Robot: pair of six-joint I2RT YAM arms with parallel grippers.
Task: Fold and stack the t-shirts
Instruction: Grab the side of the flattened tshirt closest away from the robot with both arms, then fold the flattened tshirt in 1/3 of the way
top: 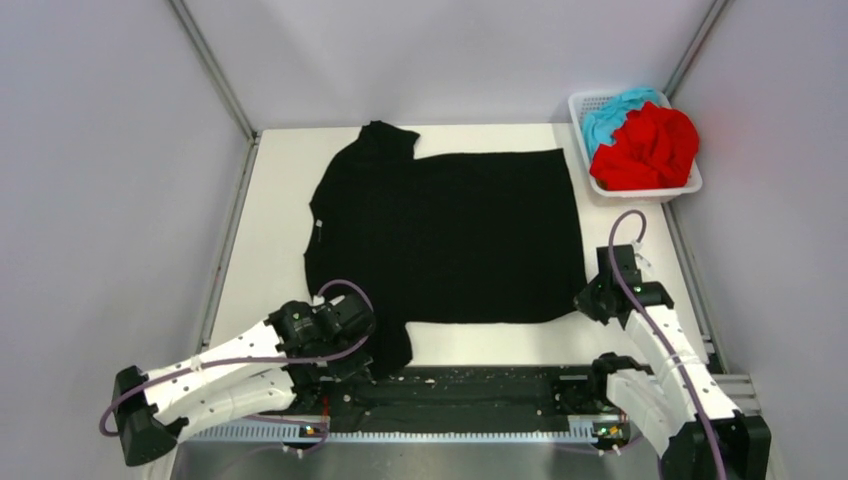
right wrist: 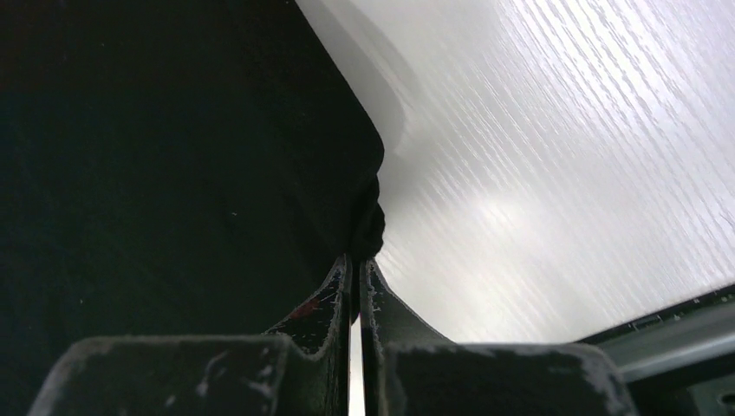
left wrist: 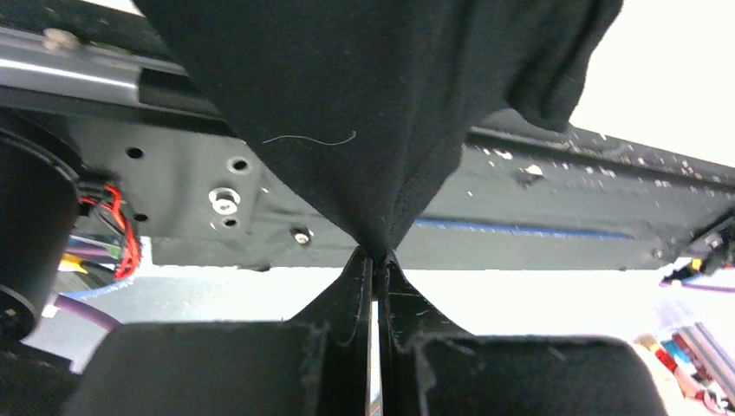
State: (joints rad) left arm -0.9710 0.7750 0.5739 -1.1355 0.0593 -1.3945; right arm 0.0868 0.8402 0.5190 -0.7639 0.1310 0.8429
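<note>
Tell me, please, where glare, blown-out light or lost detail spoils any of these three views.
Top view: even light, sharp, but the black shirt is a flat dark patch. Left wrist view: the bright areas are blown out white. Right wrist view: a glare patch on the table; shirt nearly featureless.

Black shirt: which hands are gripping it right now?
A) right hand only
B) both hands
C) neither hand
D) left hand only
B: the left hand is pinched shut on a bunched fold of the black shirt by its near sleeve, and the right hand is shut on its near-right corner.
</note>
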